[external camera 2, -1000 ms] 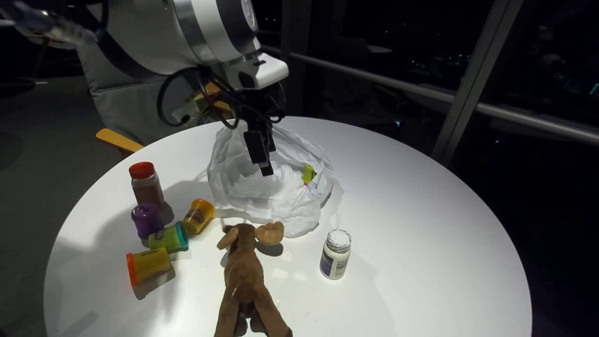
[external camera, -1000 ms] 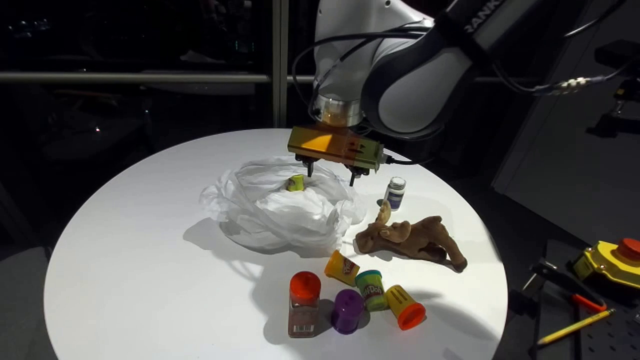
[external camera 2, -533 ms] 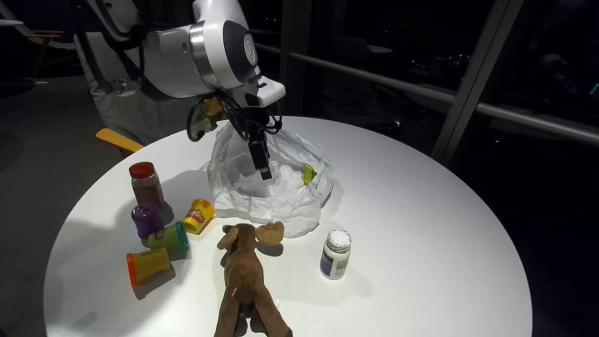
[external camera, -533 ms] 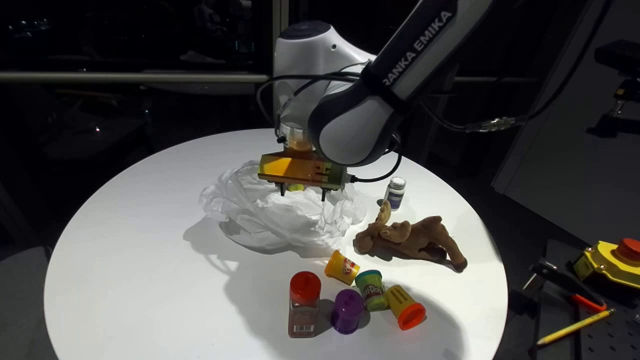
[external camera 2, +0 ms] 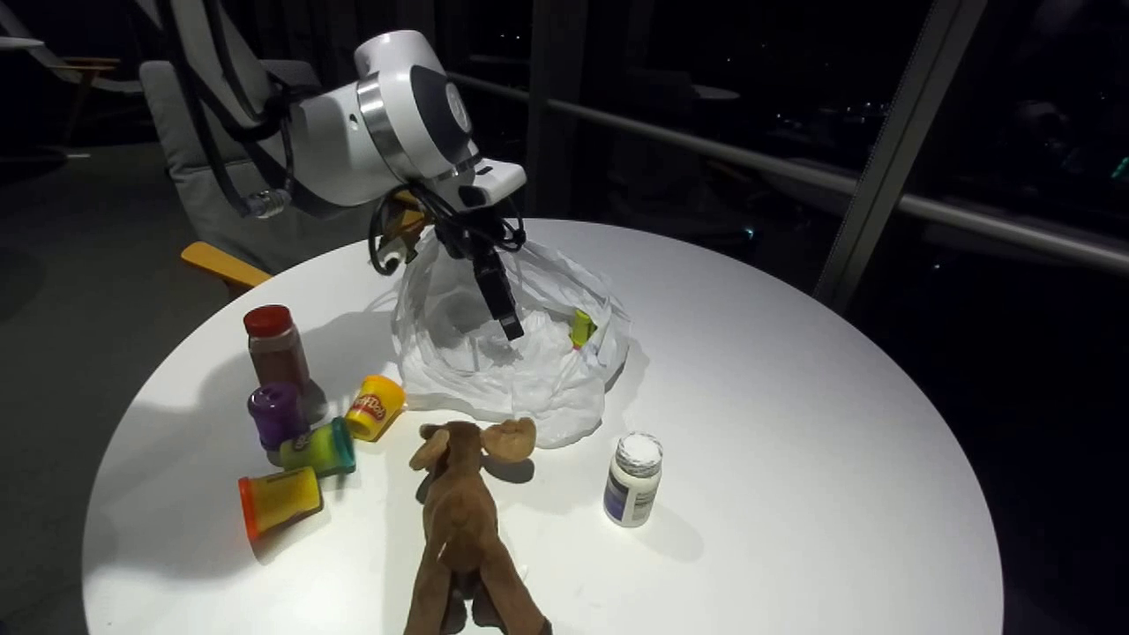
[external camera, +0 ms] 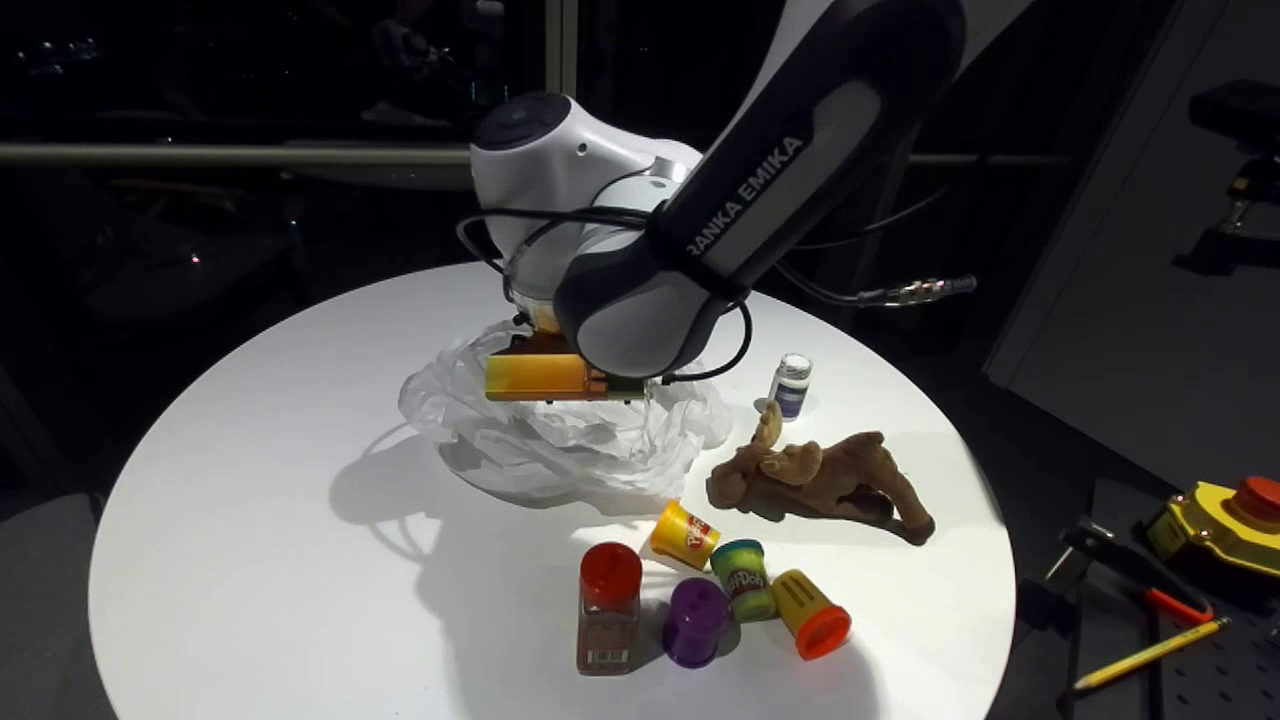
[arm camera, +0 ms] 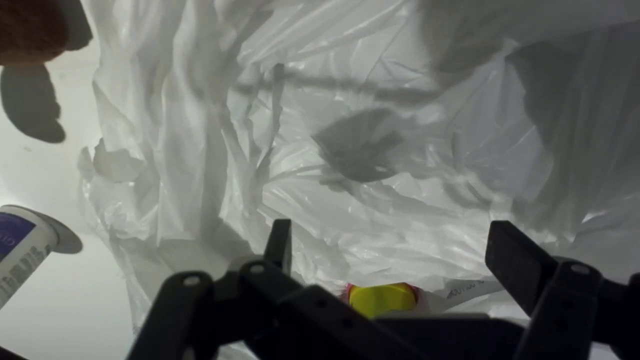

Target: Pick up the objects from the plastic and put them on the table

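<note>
Has just brought the black two-fingered gripper (arm camera: 390, 237) lower, spread wide, gripping nothing.
In an exterior view, left to right: out on the round white table (external camera 2: 168, 564), red-capped clear jar (external camera 2: 276, 350), purple plastic tub (external camera 2: 278, 414), orange-lidded yellow tub (external camera 2: 282, 500), teal-lidded green tub (external camera 2: 315, 449), yellow-orange tub (external camera 2: 375, 407), brown plush moose (external camera 2: 463, 520); next, inside the crumpled whitish plastic bag (external camera 2: 542, 401), lime-yellow plastic tub (external camera 2: 581, 328), near the gripper but not held; last, on the table, white plastic bottle (external camera 2: 631, 483). Probably means reaching for that tub, seemingly the last to lift out.
</note>
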Motion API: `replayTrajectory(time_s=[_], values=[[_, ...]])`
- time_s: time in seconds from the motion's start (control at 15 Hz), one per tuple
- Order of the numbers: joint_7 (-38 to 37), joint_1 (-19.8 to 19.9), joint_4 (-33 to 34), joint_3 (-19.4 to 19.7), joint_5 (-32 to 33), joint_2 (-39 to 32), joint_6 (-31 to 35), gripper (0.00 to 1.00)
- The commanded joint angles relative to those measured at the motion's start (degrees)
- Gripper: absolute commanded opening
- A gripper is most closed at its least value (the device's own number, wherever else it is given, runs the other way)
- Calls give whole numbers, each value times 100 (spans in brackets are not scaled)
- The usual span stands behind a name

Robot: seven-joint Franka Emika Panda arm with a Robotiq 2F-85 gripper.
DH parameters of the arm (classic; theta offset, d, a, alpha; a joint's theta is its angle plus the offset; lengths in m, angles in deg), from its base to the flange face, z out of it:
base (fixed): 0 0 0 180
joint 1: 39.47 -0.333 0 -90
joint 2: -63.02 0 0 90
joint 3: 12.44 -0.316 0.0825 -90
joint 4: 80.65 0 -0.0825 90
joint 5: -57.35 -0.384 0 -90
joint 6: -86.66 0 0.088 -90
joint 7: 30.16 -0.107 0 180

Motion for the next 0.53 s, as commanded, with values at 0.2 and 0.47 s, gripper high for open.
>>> replayTrajectory(time_s=[0.2, 0.47], values=[[-252, -60, 586, 209, 42, -297, -167, 100], [-441, -29, 747, 254, 26, -438, -287, 100]])
